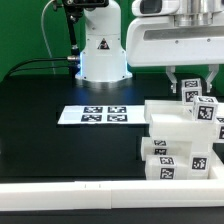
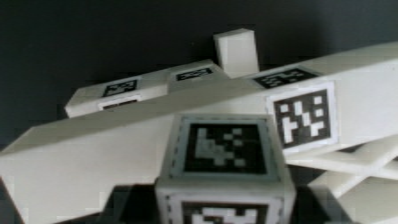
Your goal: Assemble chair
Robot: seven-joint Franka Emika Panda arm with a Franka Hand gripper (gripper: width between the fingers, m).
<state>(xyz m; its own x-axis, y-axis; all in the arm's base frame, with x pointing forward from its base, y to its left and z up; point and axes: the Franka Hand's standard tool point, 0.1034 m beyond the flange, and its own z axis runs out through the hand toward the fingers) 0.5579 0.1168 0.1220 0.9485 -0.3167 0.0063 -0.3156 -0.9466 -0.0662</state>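
The chair's white tagged pieces (image 1: 178, 140) stand clustered at the exterior view's right, stacked in blocky steps. My gripper (image 1: 191, 92) hangs right above their far end. In the wrist view it (image 2: 222, 208) is shut on a white block-like chair piece (image 2: 222, 150) with tags on two faces, dark fingers (image 2: 128, 205) against its sides. Beyond the held piece lies a long white tagged slab (image 2: 143, 135) with a short upright post (image 2: 235, 48) behind it. The held piece shows in the exterior view (image 1: 194, 98) between the fingers, just over the stack.
The marker board (image 1: 95, 115) lies flat on the black table, to the exterior view's left of the chair pieces. The robot's white base (image 1: 103, 50) stands behind it, with cables (image 1: 40, 65) beside it. A long white rail (image 1: 100, 190) runs along the front edge.
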